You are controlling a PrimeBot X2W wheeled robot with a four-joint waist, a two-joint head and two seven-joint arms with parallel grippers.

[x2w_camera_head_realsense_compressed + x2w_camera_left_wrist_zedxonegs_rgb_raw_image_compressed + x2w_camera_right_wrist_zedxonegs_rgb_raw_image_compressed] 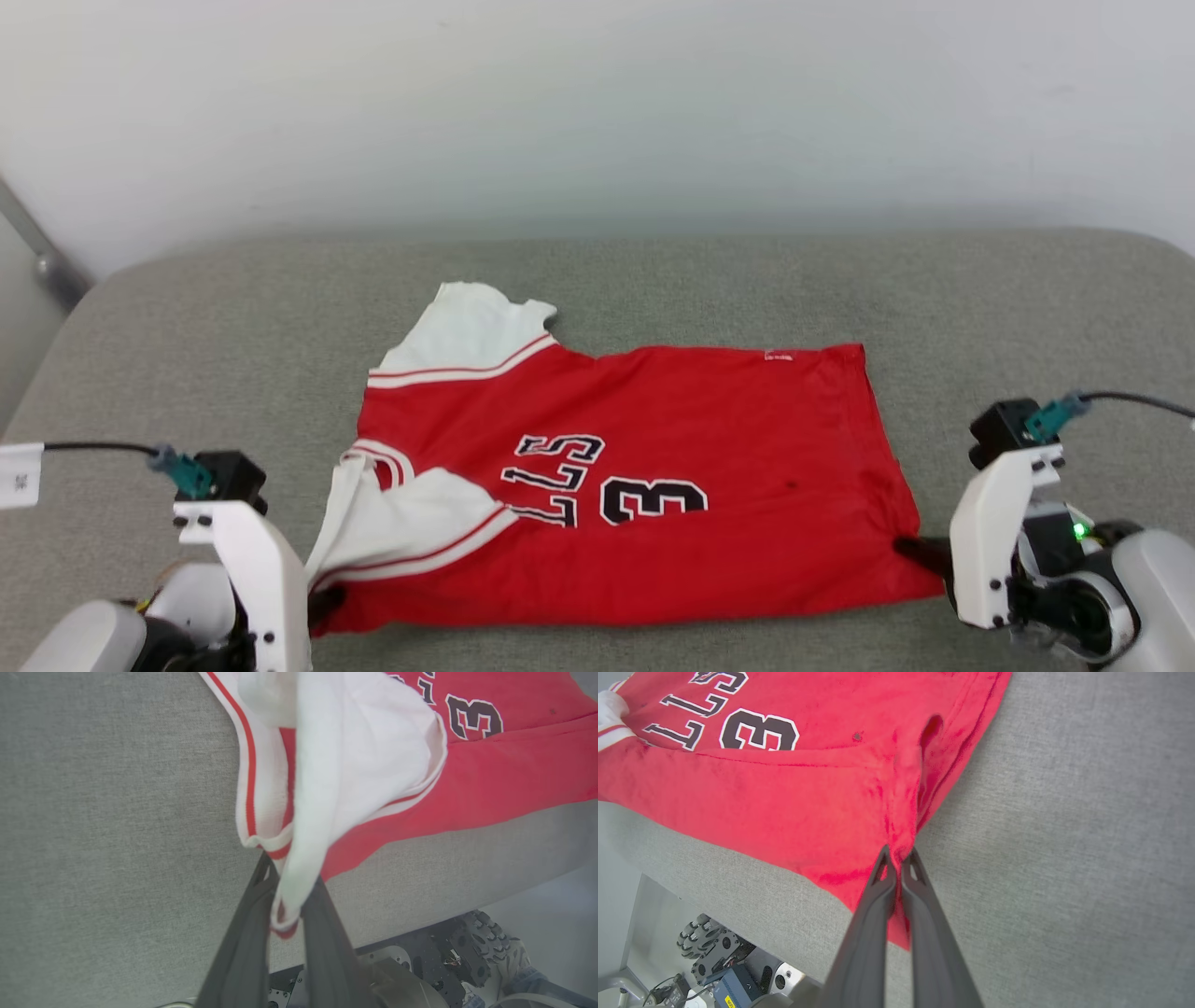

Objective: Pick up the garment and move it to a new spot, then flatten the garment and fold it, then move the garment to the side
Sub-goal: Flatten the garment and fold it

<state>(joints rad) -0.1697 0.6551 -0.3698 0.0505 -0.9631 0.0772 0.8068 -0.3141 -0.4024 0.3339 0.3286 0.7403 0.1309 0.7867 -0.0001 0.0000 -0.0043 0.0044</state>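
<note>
Red garment point(653, 448) lies spread across the middle of a grey padded surface point(747, 280). In the head view its collar end points to 9 o'clock and its hem to 3 o'clock. A pale wall point(597, 112) rises behind at 12 o'clock.

The left gripper point(290, 875) works at the garment's 7 o'clock corner. In the head view it is mostly hidden behind its own white wrist housing. The left wrist view shows its jaws clamped on a bunch of white, red-trimmed sleeve cloth, pulled up off the surface. The right gripper point(899, 851) sits at the 4 o'clock corner, likewise half masked by its housing. Its jaws are pressed together on a puckered pinch of red fabric near the hem.

The black, white-outlined lettering is only partly readable. A "3" and a few letters show, while the rest is covered by the near white sleeve and cut by a fold along the near edge. A small dark speck on the red cloth beside the number is too small to identify. Below the surface edge, both wrist views catch part of the robot's wheeled base point(486, 947), cropped by the frame.
</note>
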